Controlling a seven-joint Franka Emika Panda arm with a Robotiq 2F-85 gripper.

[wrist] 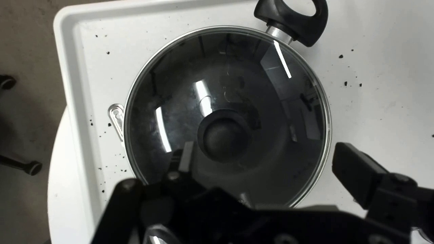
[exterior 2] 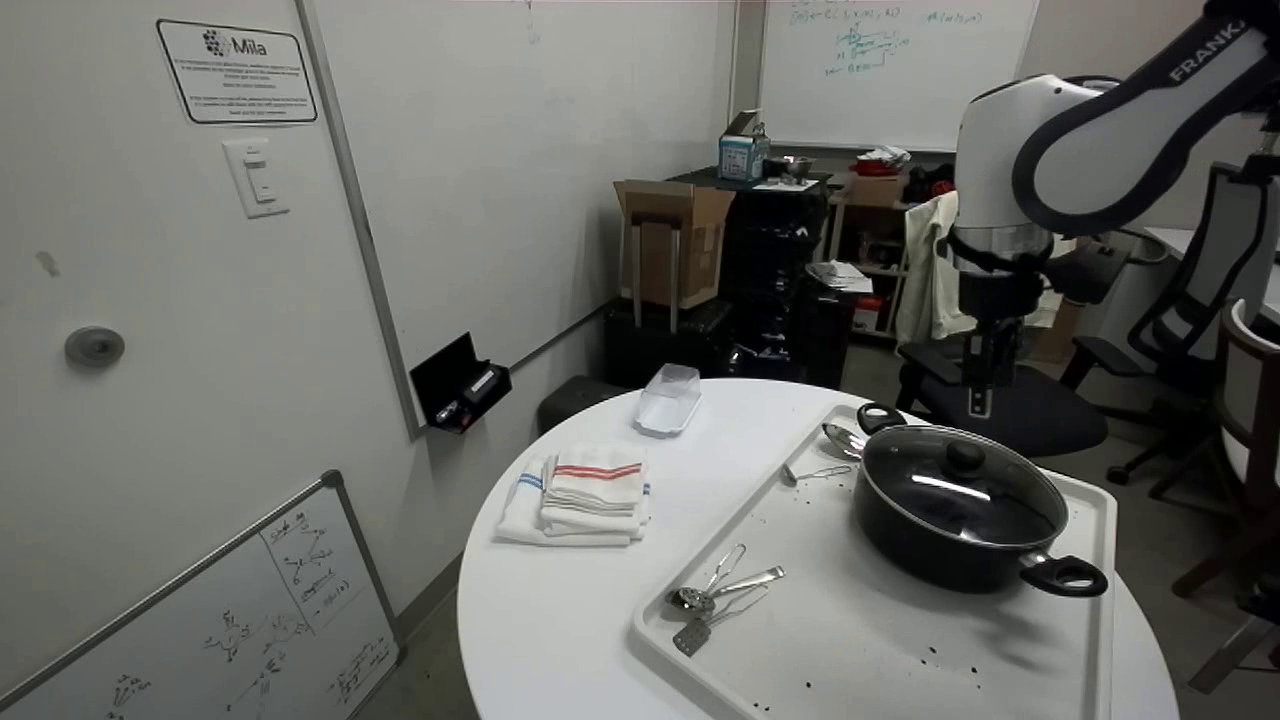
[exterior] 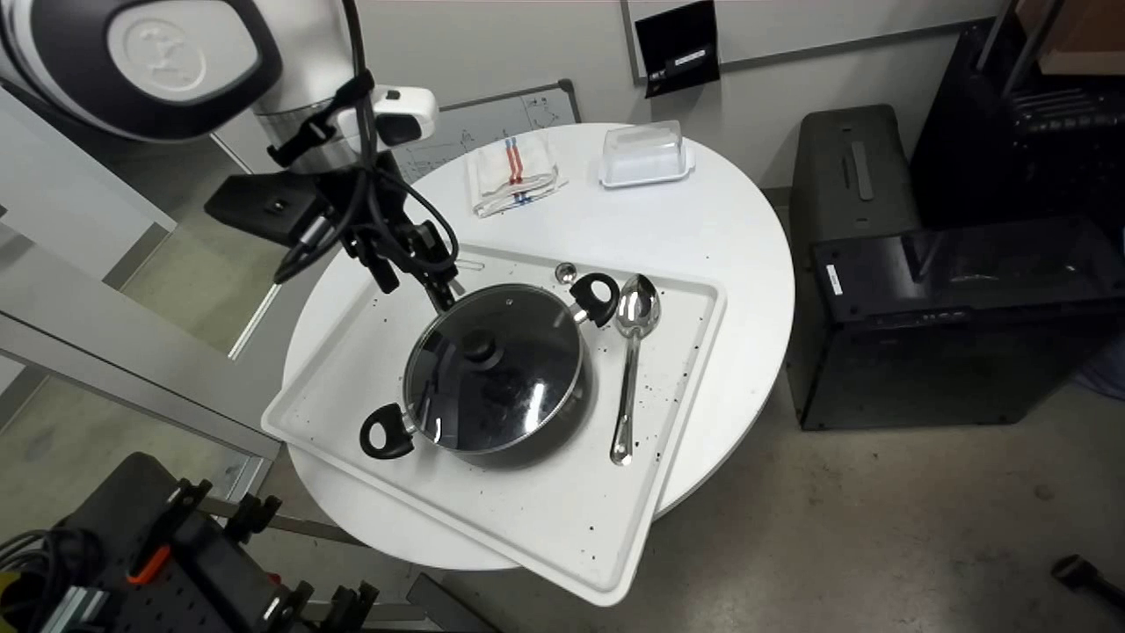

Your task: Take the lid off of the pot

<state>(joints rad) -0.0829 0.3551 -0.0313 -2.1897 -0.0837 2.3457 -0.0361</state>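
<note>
On the tray (exterior: pixel 518 532): lid (exterior: pixel 497 387) seated on pot (exterior 2: pixel 930 550), gripper (wrist: pixel 265 152) spread

Wrist view: below the gripper lies the glass lid. The two fingers (wrist: pixel 356 173) stand well apart, with the knob (wrist: pixel 225 139) showing between them, closer to the left-hand one in the picture. One pot handle (wrist: pixel 305 28) points up and right, toward the tray's upper edge.

In an exterior view: lid covers the pot. The lid is round; the pot's long axis, taken through its two handles (exterior: pixel 400 431), runs from near the tray's left corner toward its upper right corner. A large spoon (exterior: pixel 627 378) lies beside the pot along the tray's right edge, bowl toward the upper edge. The tray's lowest corner overhangs the round table (exterior: pixel 747 264).

In an exterior view: pot upright along the tray's far edge, long axis running from upper left to lower right, one handle pointing to the far corner, the other to the right edge. Knob faces up. The gripper hangs fingers down, its visible tip just apart from the lid's far rim; the finger gap cannot be read from this angle. Small utensils (exterior 2: pixel 690 600) lie by the tray's left corner.
</note>
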